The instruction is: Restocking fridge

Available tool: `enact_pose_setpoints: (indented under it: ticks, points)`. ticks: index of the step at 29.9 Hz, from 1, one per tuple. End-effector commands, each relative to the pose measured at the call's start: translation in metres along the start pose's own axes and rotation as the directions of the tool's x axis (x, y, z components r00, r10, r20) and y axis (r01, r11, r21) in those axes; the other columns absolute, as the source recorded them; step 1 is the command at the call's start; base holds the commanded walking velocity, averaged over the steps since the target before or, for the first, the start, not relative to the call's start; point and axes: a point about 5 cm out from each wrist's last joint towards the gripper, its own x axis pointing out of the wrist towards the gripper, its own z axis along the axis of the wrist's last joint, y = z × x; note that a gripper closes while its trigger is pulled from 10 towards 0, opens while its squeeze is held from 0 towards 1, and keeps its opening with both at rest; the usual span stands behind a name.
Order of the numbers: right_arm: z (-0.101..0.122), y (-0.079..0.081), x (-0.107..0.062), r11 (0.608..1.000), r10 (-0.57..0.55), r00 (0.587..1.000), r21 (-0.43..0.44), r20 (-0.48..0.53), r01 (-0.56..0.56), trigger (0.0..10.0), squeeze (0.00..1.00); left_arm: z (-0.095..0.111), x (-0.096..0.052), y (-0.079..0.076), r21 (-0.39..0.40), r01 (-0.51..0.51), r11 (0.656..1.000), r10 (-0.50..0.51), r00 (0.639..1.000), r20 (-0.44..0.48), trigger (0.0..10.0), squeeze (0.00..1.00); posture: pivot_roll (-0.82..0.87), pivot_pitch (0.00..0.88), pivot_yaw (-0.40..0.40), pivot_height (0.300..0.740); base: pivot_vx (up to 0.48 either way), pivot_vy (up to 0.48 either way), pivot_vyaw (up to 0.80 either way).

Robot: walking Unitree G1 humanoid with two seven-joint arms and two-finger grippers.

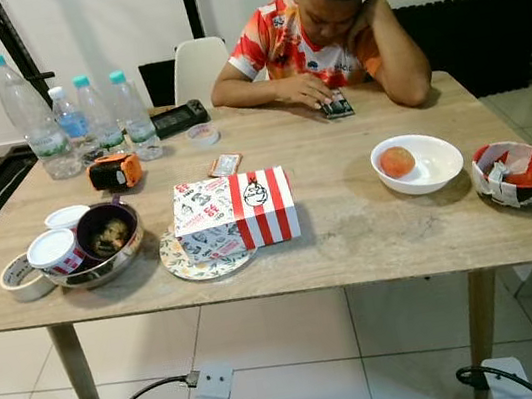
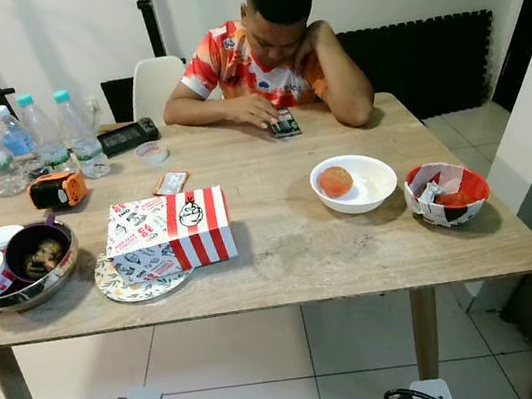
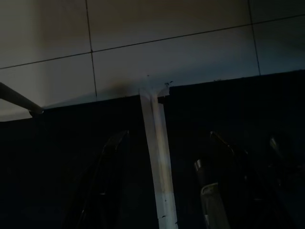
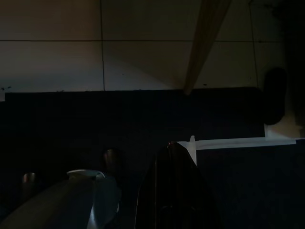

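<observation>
On the wooden table a red-and-white striped food box rests on a patterned plate. Right of it, a white bowl holds an orange fruit, and a red bowl has paper inside. Several water bottles stand at the far left corner. A metal bowl at the left carries a dark bowl of food and a white tub. Both arms hang below the table edge. My left gripper is open over a dark floor mat; my right gripper points at the mat too.
A person sits at the far side, bent over a phone. A tape roll, an orange-black device and a sauce packet lie on the left half. Table legs stand on white tiles. A white chair stands behind.
</observation>
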Motion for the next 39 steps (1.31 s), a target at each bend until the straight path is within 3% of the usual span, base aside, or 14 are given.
enact_pose_setpoints:
  ticks: [1,10,13,28,39]
  points:
    - [-0.001,0.003,0.000,1.000,0.003,1.000,0.019,-0.008,-0.003,10.0,0.00,-0.005,-0.002,0.006,-0.015,-0.017,1.000,0.016,1.000,-0.019,10.0,0.00,-0.05,0.000,-0.001,0.740,0.000,0.000,0.00]
    - [0.006,0.006,0.001,1.000,0.005,1.000,0.007,0.007,-0.005,10.0,0.00,-0.010,-0.002,0.006,-0.030,-0.032,0.999,0.031,0.999,-0.037,10.0,0.00,-0.04,0.000,0.030,0.740,0.000,0.000,0.00]
    - [0.006,0.006,0.001,1.000,0.004,1.000,-0.007,0.007,-0.004,10.0,0.00,-0.013,-0.003,0.005,0.011,-0.025,1.000,0.025,0.998,-0.053,10.0,0.00,-0.03,0.000,0.016,0.740,0.000,0.000,0.00]
    - [0.000,0.016,0.000,0.999,0.019,1.000,-0.044,-0.009,-0.020,10.0,0.00,-0.011,-0.002,0.001,-0.021,-0.044,0.999,0.044,0.999,-0.030,10.0,0.00,-0.01,0.000,-0.016,0.740,0.000,0.000,0.00]
    - [0.007,0.005,0.002,0.998,0.004,1.000,-0.068,-0.013,-0.004,10.0,0.00,-0.002,0.001,-0.003,-0.061,-0.087,0.994,0.086,0.996,-0.029,10.0,0.00,0.01,0.000,-0.069,0.740,0.000,0.000,0.00]
